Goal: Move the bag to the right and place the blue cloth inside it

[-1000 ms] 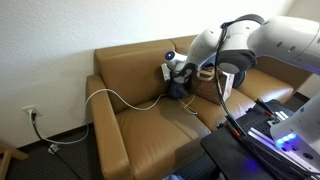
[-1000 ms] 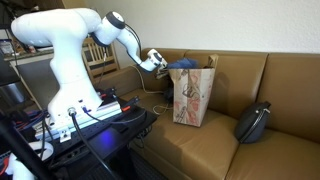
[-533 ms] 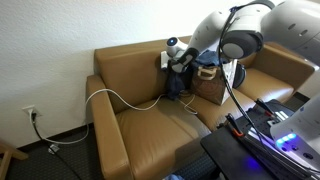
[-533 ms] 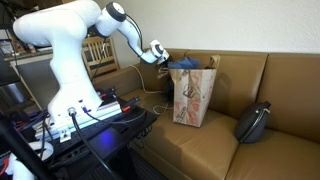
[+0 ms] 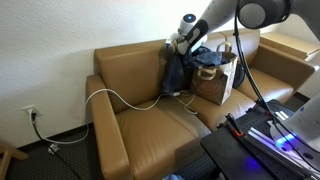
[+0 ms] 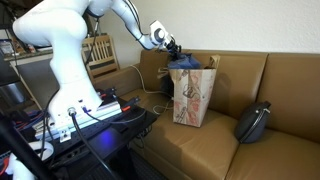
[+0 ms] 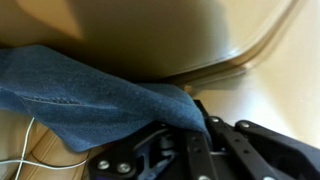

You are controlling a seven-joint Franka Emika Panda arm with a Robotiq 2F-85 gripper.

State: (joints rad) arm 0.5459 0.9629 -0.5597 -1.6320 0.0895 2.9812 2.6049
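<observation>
- Presently, gripper (image 5: 181, 42) is clamped tight on the cloth (image 5: 174, 74), just over the couch (image 5: 130, 120) back.
- Cloth hangs lengthwise downward, against the bag (image 5: 217, 82).
- Bag stands upright on the couch, its mouth just beside and below the gripper.

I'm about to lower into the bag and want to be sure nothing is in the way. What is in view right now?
sofa: one, tan-brown leather, against the white wall
paper shopping bag: one, tan with a red-and-white print, upright on the sofa seat
blue cloth: one, denim blue, hanging from the gripper beside the bag; some blue shows at the bag's mouth
pouch: one, dark, round, on the seat, apart from the bag
cable: one, thin, white, from the wall outlet across the sofa
wall outlet: one, white, low on the wall
wooden chair: one, brown, behind the robot
robot arm: one, white
gripper: one, shut on the blue cloth, above the sofa back
</observation>
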